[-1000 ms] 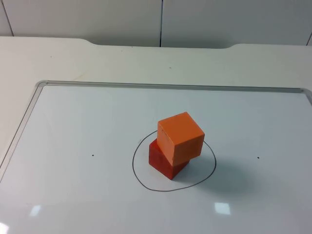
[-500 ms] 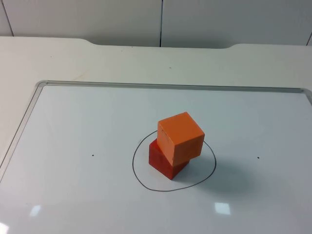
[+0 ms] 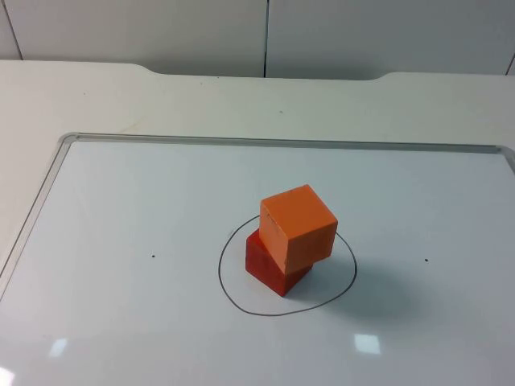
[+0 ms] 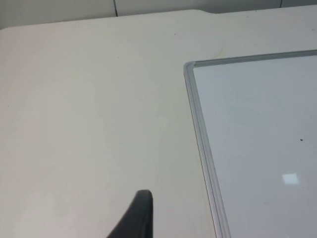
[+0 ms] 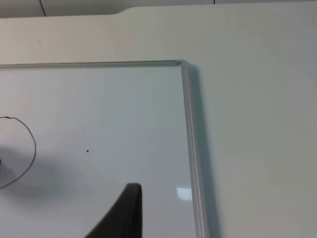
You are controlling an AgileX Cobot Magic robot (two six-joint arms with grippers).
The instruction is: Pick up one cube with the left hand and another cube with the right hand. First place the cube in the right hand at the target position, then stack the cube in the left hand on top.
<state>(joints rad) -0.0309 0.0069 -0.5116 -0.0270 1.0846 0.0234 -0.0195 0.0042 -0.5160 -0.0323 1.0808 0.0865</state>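
On the whiteboard point(image 3: 121, 225), inside the hand-drawn circle point(image 3: 229, 293): orange cube point(image 3: 298, 227) stacked atop red cube point(image 3: 273, 269), twisted out of line with it and overhanging toward the right arm's side. Both cubes free of any grip. Left gripper point(image 4: 136, 218) parked over bare table top point(image 4: 89, 114) beside the board's frame corner; fingers' spread impossible to tell. Right gripper point(image 5: 124, 213) waiting above the board near its opposite edge, well apart from the stack; its spread likewise impossible to tell.
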